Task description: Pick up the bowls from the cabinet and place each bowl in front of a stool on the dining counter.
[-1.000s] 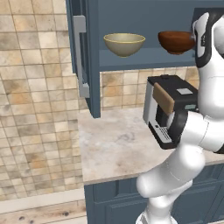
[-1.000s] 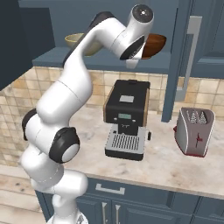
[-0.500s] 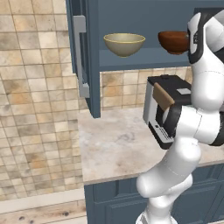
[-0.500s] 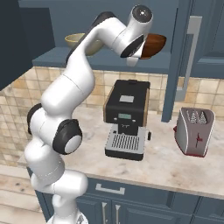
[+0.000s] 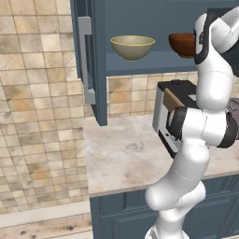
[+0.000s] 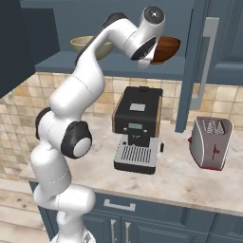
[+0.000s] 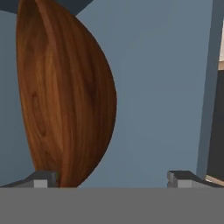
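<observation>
Two bowls stand on the shelf of the open dark blue cabinet (image 5: 154, 18). The olive-beige bowl (image 5: 133, 46) (image 6: 81, 43) is on the left. The reddish-brown bowl (image 5: 181, 44) (image 6: 167, 47) (image 7: 65, 96) is on the right, partly behind my arm. My gripper (image 7: 113, 179) is open right at the brown bowl. The view is rolled, so the bowl looks tipped on its side. Its rim sits just inside the left fingertip (image 7: 41, 179), and the right fingertip (image 7: 183, 178) stands well off. Nothing is held. The stool and the dining counter are out of view.
The cabinet's door (image 5: 91, 60) (image 6: 192, 66) hangs open with its grey bar handle (image 5: 85, 60). Below the shelf a black coffee machine (image 6: 137, 128) (image 5: 165, 116) stands on the marbled counter (image 5: 126, 154), with a toaster (image 6: 211, 142) to its right. Tiled wall lies to the left.
My arm's elbow and forearm have swung more upright while the hand has stayed at the brown bowl. The jaws stay open and both bowls rest where they were.
</observation>
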